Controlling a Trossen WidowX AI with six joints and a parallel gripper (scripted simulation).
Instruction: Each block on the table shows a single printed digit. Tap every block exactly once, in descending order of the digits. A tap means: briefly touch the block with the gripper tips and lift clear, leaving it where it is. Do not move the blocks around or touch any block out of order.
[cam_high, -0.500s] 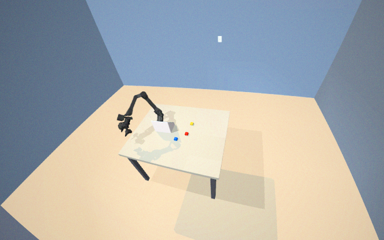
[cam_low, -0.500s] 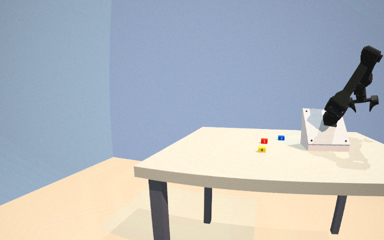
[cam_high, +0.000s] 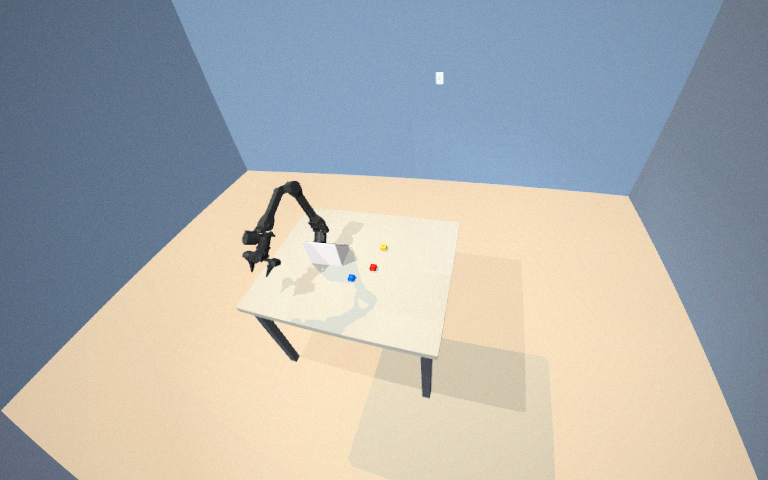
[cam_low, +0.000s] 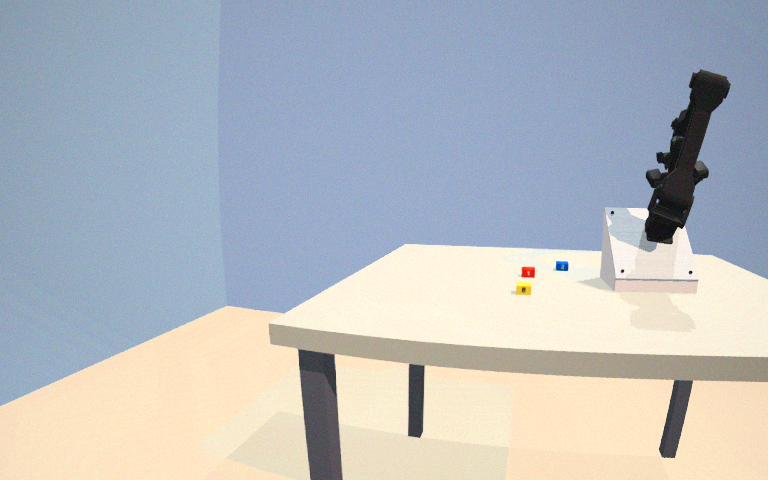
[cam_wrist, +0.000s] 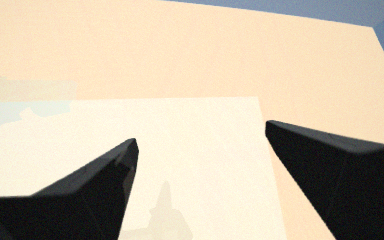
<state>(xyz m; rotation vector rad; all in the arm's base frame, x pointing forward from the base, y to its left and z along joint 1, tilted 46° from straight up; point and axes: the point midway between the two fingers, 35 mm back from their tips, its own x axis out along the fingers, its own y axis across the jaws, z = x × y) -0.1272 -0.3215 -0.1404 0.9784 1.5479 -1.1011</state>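
Note:
A blue block (cam_high: 351, 277) (cam_low: 561, 266) seems to show a 2. A red block (cam_high: 373, 267) (cam_low: 527, 272) seems to show a 1. A yellow block (cam_high: 383, 247) (cam_low: 523, 289) shows a digit too blurred to tell between 0 and 8. All three lie apart on the table (cam_high: 396, 305) (cam_low: 419, 316). My gripper (cam_high: 259, 272) (cam_wrist: 201, 135) is open and empty, raised at the table's left side in the top view, well away from the blocks. It is largely hidden behind the arm in the exterior view. No block shows in the wrist view.
A white wedge-shaped base (cam_high: 325, 253) (cam_low: 651, 285) carries the arm and stands between the gripper and the blocks in the top view. Shadows of the arm fall across the tabletop. The wrist view shows a table corner and the floor (cam_wrist: 150, 45) beyond.

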